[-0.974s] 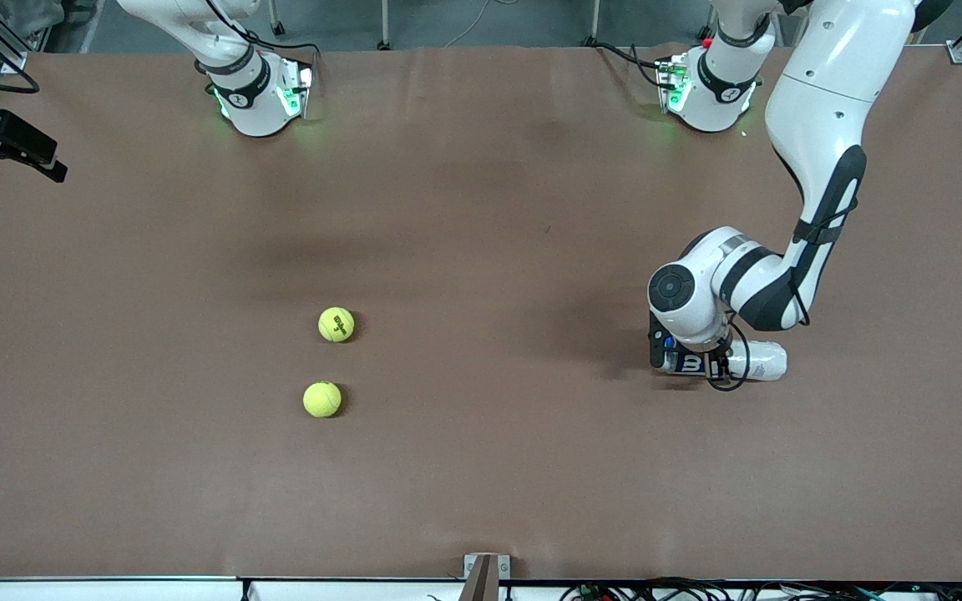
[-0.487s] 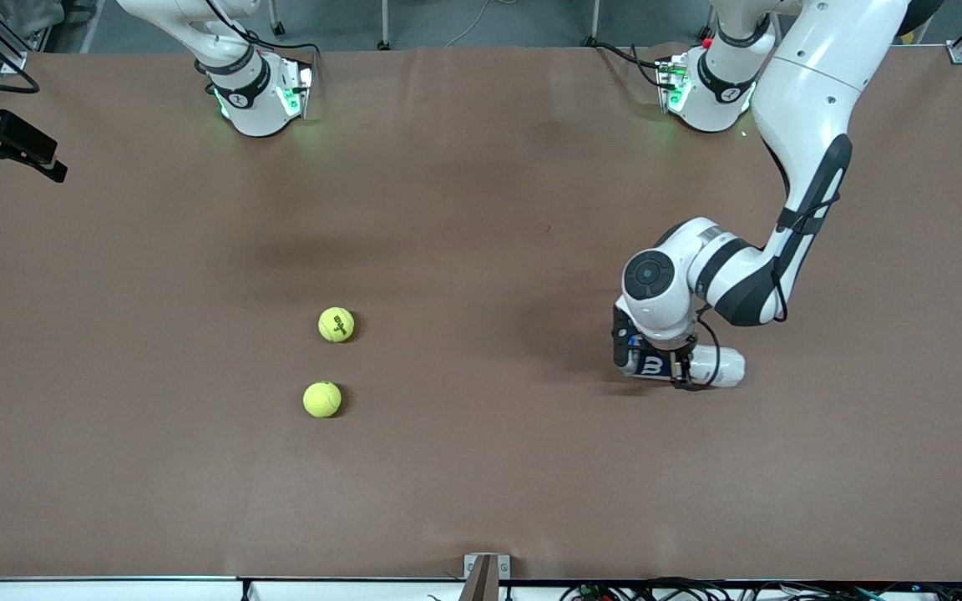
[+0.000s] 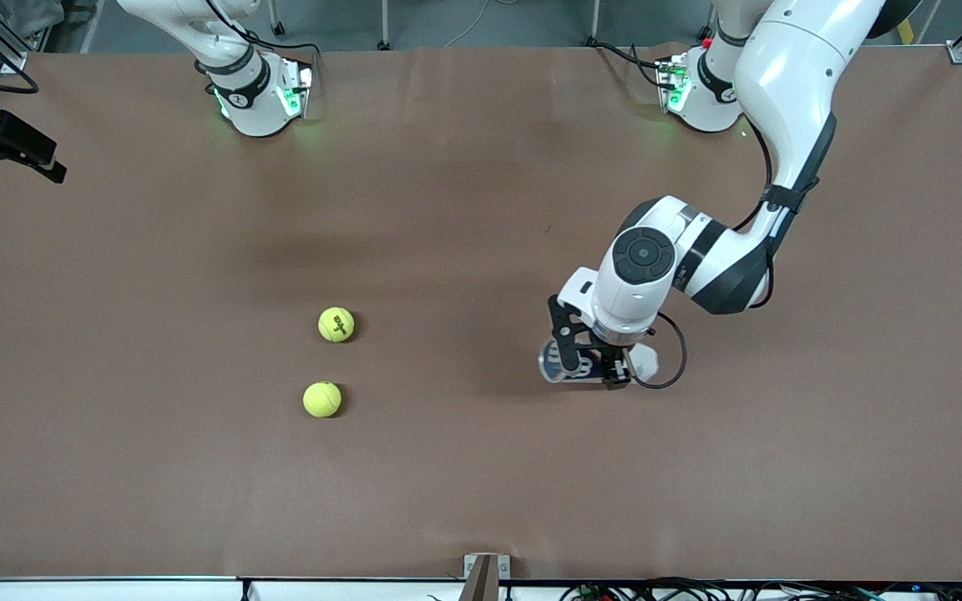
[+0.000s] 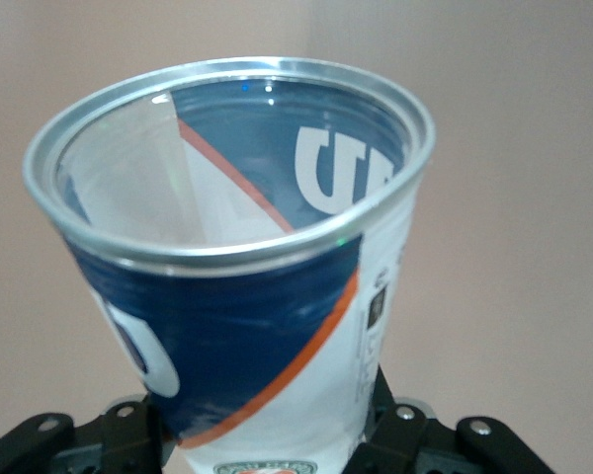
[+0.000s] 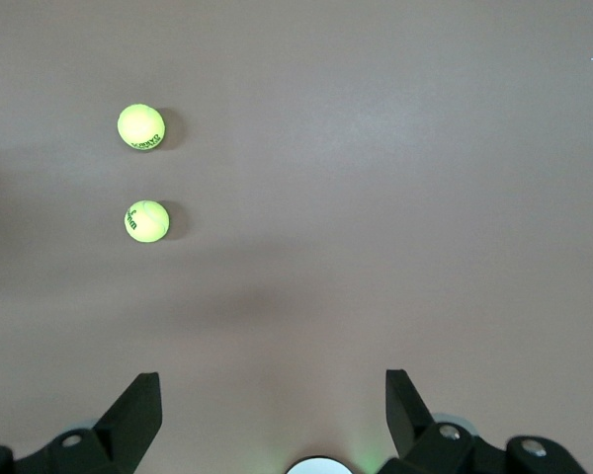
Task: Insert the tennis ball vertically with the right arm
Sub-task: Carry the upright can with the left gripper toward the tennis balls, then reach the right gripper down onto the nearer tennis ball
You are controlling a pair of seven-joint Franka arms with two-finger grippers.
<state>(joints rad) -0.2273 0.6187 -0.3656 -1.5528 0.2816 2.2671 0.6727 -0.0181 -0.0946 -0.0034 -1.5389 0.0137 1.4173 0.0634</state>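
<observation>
Toward the right arm's end of the table lie two tennis balls [image 3: 336, 324], well apart from the can [image 3: 594, 364]; the right gripper [image 5: 272, 415] waits high, jaws wide and empty; the left gripper [image 3: 589, 367] clamps the can, which should be brought fully upright before any ball goes in.

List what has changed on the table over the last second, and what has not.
The left gripper, shut on the tennis ball can, has carried it toward the right arm's end of the table, closer to the balls, and turned it so its open mouth shows more. The two tennis balls have not moved. The right gripper waits open, high above the table.
</observation>
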